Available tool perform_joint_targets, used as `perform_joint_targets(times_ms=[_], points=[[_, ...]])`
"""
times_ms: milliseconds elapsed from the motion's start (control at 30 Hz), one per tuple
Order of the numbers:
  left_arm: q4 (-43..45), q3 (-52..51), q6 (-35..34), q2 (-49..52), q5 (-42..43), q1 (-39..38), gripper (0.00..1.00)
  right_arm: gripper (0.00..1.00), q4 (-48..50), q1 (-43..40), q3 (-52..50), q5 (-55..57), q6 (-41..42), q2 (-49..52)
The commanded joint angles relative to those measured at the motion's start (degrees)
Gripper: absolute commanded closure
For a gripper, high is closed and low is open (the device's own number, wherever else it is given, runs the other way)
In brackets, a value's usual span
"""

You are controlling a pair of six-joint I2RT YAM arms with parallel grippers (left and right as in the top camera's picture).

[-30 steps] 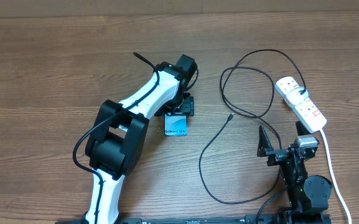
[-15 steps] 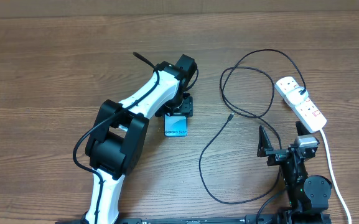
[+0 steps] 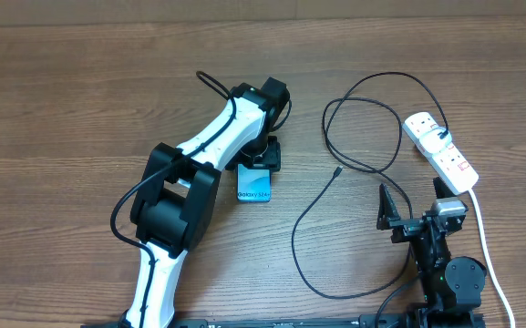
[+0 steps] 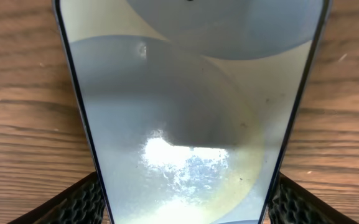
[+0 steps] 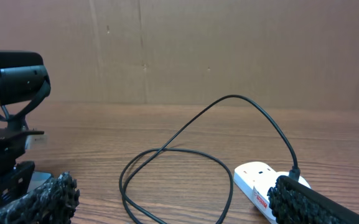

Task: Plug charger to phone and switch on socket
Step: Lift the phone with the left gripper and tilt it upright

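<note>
Phone [image 3: 255, 188] lies flat on the wood-grain table [image 3: 62, 109], left of centre. It's a slim rectangle with a glossy blue-teal screen and small dark lettering at the near end. The far end is hidden under the left gripper [image 3: 263, 157].

Left wrist view: phone [image 4: 191, 112] fills the frame, with reflective glass, a glare patch and a thin dark edge. Ribbed black pads [image 4: 83, 200] sit against both long edges, so the left jaws are clamped across the phone's width.

Charger cable [image 3: 295, 235] is thin, black and round, in loose loops right of centre. Its small black connector [image 3: 335, 170] lies free on the table, well apart from the phone. The other end is plugged into the socket [image 3: 440, 150].

Socket is an elongated white plastic strip at far right, lying at an angle. It has red-orange switches, and a thick white cord [image 3: 483, 239] runs to the near edge.

Right gripper [image 3: 413, 200] sits near the front edge, just beside the cord. Its jaws are spread wide and hold nothing. Its knobbly black pads [image 5: 48, 199] frame the right wrist view.
</note>
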Motion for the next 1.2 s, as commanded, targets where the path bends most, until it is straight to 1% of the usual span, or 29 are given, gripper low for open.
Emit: perform_joint_targets(times_ms=[0,133,467,767,867,900,1000,1100,1167], points=[[-0.7,3.6,-0.2,0.4,-1.2,0.8,0.27,0.00,0.2,0.3,-0.6,0.3,-0.2,-0.5],[-1.0,3.6,-0.2,0.4,0.2,1.4,0.26,0.00,0.2,0.3,-0.6,0.3,-0.2,-0.5],[-4.8,4.4,0.5,0.4,14.2,6.0,0.27,0.00,0.2,0.3,-0.6,0.3,-0.2,-0.5],[-7.0,4.5,6.2,0.4,37.7,11.7,0.27,0.00,0.2,0.3,-0.6,0.3,-0.2,-0.5],[-7.1,4.5,7.8,0.4,47.7,13.6,0.25,0.00,0.2,0.3,-0.6,0.3,-0.2,-0.5],[-7.1,4.5,8.5,0.4,53.2,14.4,0.25,0.00,0.2,0.3,-0.6,0.3,-0.2,-0.5],[-6.8,4.5,9.1,0.4,63.8,15.8,0.25,0.00,0.2,0.3,-0.6,0.3,-0.2,-0.5],[-6.0,4.5,9.0,0.4,73.4,17.2,0.25,0.00,0.2,0.3,-0.6,0.3,-0.2,-0.5],[-6.0,4.5,9.0,0.4,78.1,18.0,0.25,0.00,0.2,0.3,-0.6,0.3,-0.2,-0.5]])
